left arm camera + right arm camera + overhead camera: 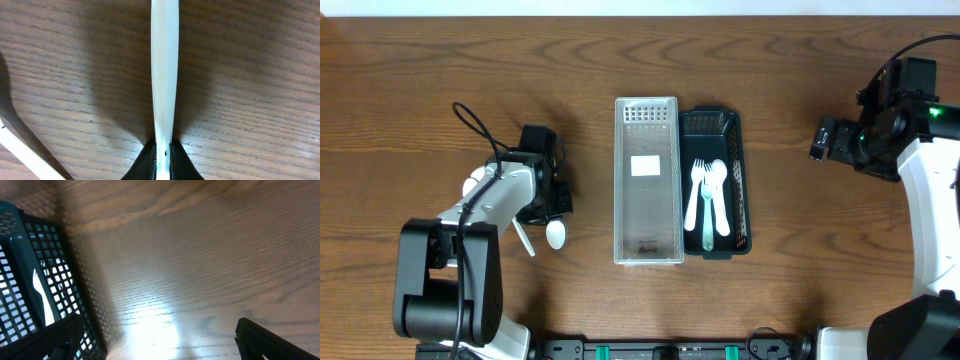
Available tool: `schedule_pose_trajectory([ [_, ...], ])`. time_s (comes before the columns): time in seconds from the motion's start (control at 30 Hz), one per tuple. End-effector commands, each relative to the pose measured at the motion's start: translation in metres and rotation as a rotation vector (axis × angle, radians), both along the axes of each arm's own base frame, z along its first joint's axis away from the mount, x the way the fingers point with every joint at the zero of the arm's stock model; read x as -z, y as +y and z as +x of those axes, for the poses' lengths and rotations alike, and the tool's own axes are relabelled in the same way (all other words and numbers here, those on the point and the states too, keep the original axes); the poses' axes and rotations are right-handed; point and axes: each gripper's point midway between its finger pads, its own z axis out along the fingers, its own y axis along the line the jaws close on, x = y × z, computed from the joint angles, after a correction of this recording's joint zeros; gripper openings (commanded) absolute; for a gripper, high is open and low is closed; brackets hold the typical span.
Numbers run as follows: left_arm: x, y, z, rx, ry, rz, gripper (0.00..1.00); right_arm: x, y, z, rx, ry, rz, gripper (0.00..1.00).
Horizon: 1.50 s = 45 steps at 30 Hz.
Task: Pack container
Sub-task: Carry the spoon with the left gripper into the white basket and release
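Observation:
My left gripper (548, 200) is shut on the handle of a white spoon (164, 75), held low over the wood; the spoon's bowl shows in the overhead view (556, 234). A second white utensil (523, 238) lies just left of it and also shows in the left wrist view (22, 149). A clear container (647, 180) stands at the table's middle, with a black mesh basket (744, 180) touching its right side. The basket holds a white fork (697, 190), a white spoon (719, 195) and a pale green fork (708, 215). My right gripper (825, 138) is open and empty, to the right of the basket (30, 280).
The clear container holds only a white label (645, 166) and a small dark mark near its front end. A black cable (480, 130) loops over the left arm. A black rail (670, 350) runs along the table's front edge.

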Motion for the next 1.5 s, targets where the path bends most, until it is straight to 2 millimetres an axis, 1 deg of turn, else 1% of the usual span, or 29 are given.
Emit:
schedule_pose_trajectory([
  [0.0,-0.003,0.002,0.006,0.000,-0.002,0.008,0.06,0.004,0.001,-0.001,-0.014,0.014,0.003,0.99],
  [0.07,-0.014,0.001,0.008,0.002,-0.008,0.007,0.06,0.004,0.001,-0.001,-0.014,0.014,0.003,0.99],
  [0.13,-0.033,-0.002,0.011,0.012,-0.022,0.005,0.06,0.004,0.001,-0.001,-0.014,0.014,0.003,0.99],
  [0.23,-0.077,-0.015,0.016,0.052,-0.076,-0.002,0.06,0.004,0.002,-0.001,-0.014,0.013,0.003,0.99],
  [0.33,-0.129,-0.038,0.018,0.125,-0.182,-0.022,0.06,0.004,0.002,-0.001,-0.014,0.012,0.003,0.99],
  [0.43,-0.171,-0.068,0.016,0.213,-0.304,-0.059,0.06,0.004,0.001,0.000,-0.014,0.010,0.003,0.99],
  [0.5,-0.189,-0.089,0.012,0.242,-0.371,-0.095,0.06,0.004,0.001,0.000,-0.014,0.009,0.002,0.99],
  [0.57,-0.197,-0.108,0.007,0.250,-0.404,-0.131,0.06,0.004,0.001,0.000,-0.014,0.009,0.002,0.99],
  [0.63,-0.198,-0.127,0.005,0.239,-0.411,-0.165,0.06,0.004,0.001,0.000,-0.014,0.007,0.002,0.99],
  [0.73,-0.190,-0.152,0.004,0.269,-0.404,-0.187,0.06,0.004,0.001,0.001,-0.013,0.005,0.002,0.99],
  [0.8,-0.178,-0.171,0.005,0.314,-0.389,-0.191,0.06,0.004,0.001,0.001,-0.013,0.006,0.002,0.99],
  [0.9,-0.156,-0.191,0.004,0.359,-0.352,-0.182,0.06,0.004,0.001,0.001,-0.013,0.006,0.002,0.99],
  [1.0,-0.129,-0.201,0.004,0.383,-0.292,-0.156,0.06,0.004,0.001,0.001,-0.013,0.006,0.002,0.99],
  [1.1,-0.104,-0.202,0.004,0.387,-0.229,-0.122,0.06,0.004,0.001,0.000,-0.013,0.009,0.003,0.99],
  [1.2,-0.092,-0.201,0.003,0.389,-0.199,-0.106,0.06,0.004,0.001,0.000,-0.013,0.010,0.003,0.99],
  [1.23,-0.091,-0.201,0.003,0.396,-0.197,-0.103,0.09,0.004,0.001,0.000,-0.013,0.010,0.003,0.99],
  [1.27,-0.091,-0.201,0.003,0.407,-0.199,-0.102,0.26,0.004,0.001,0.000,-0.013,0.010,0.003,0.99],
  [1.3,-0.092,-0.201,0.004,0.421,-0.202,-0.101,0.45,0.004,0.001,0.000,-0.013,0.010,0.003,0.99],
  [1.33,-0.093,-0.201,0.004,0.436,-0.208,-0.101,0.51,0.004,0.001,0.000,-0.013,0.010,0.003,0.99],
  [1.43,-0.103,-0.202,0.004,0.486,-0.236,-0.106,0.56,0.004,0.001,0.000,-0.013,0.010,0.003,0.99],
  [1.47,-0.109,-0.202,0.004,0.504,-0.253,-0.110,0.61,0.004,0.001,0.000,-0.013,0.010,0.003,0.99],
])
